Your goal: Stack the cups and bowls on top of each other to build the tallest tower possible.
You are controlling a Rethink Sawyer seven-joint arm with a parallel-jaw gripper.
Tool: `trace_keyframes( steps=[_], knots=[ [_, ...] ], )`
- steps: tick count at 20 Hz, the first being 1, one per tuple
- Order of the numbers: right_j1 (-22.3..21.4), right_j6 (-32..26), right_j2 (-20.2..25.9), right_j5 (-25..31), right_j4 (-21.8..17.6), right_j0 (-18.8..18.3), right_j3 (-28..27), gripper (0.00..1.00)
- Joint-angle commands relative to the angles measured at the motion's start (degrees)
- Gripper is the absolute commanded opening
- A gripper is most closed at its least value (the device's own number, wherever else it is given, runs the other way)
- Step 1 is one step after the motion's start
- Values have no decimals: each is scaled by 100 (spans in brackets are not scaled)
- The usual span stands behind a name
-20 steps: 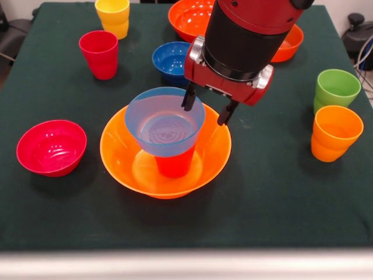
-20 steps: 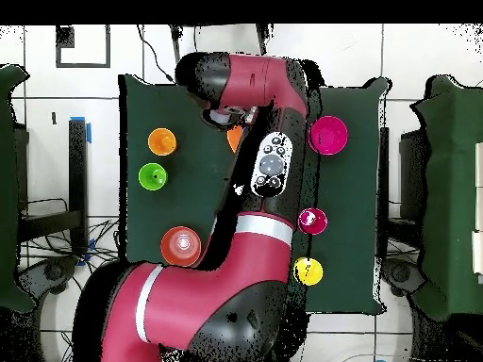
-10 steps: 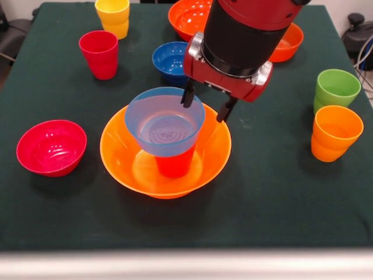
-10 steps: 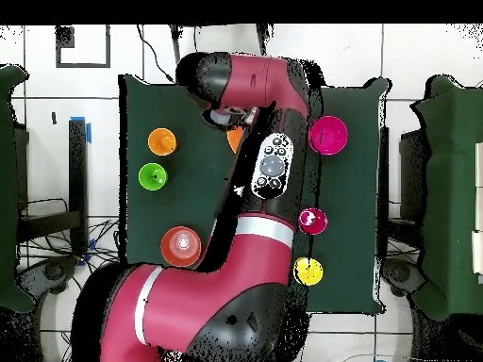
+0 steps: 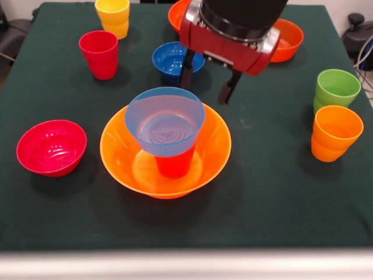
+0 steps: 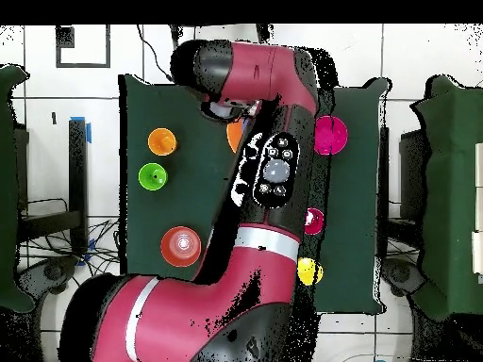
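The tower stands at the table's middle in the front view: a wide orange bowl (image 5: 121,156), a red-orange cup (image 5: 175,165) standing in it, and a light blue bowl (image 5: 165,125) resting upright on the cup. My gripper (image 5: 205,90) is open and empty. It hangs above the table just behind and to the right of the light blue bowl, apart from it. In the overhead view my arm (image 6: 269,179) hides the gripper and most of the tower; only a sliver of the orange bowl (image 6: 233,138) shows.
Around the tower are a magenta bowl (image 5: 51,147), a crimson cup (image 5: 99,53), a yellow cup (image 5: 113,16), a dark blue bowl (image 5: 168,61), a red-orange bowl (image 5: 182,17), an orange-red bowl (image 5: 288,41), a green cup (image 5: 336,88) and an orange cup (image 5: 335,133).
My gripper has risen and drawn back from the rim of the light blue bowl, still open. The tower has not moved.
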Motion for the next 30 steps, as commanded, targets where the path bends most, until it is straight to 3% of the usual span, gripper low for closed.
trace_keyframes(
  steps=[1, 12, 20, 30],
  knots=[
    [-283, 349, 385, 614, 42, 9, 519, 100],
    [-502, 993, 625, -250, 497, 195, 1389, 100],
    [-449, 1203, 555, -448, 741, 338, 1484, 100],
    [-320, 1064, 486, -715, 837, 345, 1566, 100]
  ],
)
